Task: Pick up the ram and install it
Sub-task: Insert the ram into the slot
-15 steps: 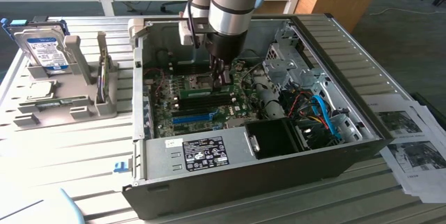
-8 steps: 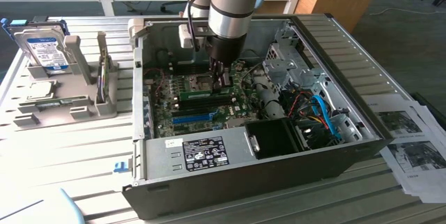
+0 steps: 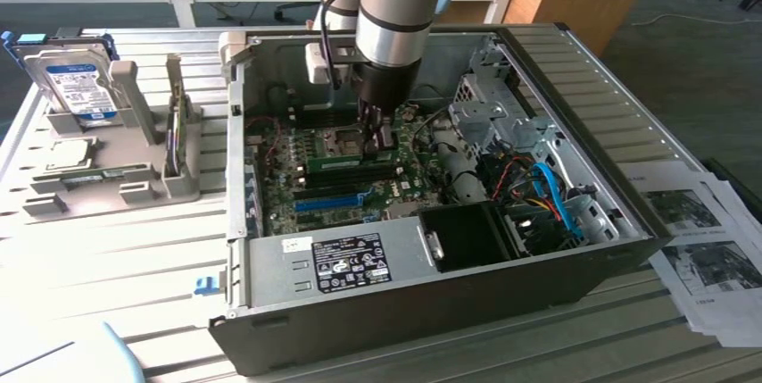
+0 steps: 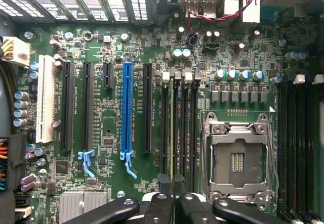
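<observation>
The ram [image 4: 171, 133], judged light, stiff yet fragile, is pinched by its flat faces between the narrowly set jaws of the gripper [image 4: 172, 199].

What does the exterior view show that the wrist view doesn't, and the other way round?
Exterior view: the whole computer case, the arm reaching into it, a hard drive standing in a grey holder, and printed sheets beside the case.
Wrist view: a white slot, red-and-black wires and a vent grille.
Both: the motherboard, its blue slot, the processor socket, and the gripper at the memory slots.
</observation>
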Controlling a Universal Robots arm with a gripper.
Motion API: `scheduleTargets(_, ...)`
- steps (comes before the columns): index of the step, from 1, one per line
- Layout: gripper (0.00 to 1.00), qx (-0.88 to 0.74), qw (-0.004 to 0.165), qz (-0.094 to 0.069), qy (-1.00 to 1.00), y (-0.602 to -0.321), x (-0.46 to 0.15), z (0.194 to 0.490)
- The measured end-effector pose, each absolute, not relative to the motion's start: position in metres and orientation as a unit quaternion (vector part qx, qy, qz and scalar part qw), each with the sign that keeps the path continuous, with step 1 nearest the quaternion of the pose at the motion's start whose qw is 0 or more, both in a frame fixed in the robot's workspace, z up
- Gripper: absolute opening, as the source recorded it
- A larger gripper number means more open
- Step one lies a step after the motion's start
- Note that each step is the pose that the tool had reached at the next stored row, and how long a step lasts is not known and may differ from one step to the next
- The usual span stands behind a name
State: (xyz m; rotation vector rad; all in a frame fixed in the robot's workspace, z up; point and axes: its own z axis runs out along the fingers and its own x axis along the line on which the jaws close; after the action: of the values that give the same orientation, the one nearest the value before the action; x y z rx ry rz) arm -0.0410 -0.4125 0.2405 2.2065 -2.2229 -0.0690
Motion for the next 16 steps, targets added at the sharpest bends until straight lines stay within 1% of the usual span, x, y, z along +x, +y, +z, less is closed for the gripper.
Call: scheduleTargets(16,0.11,0.704,0.004,-0.022,-0.71,-0.4164,-0.041,0.2366)
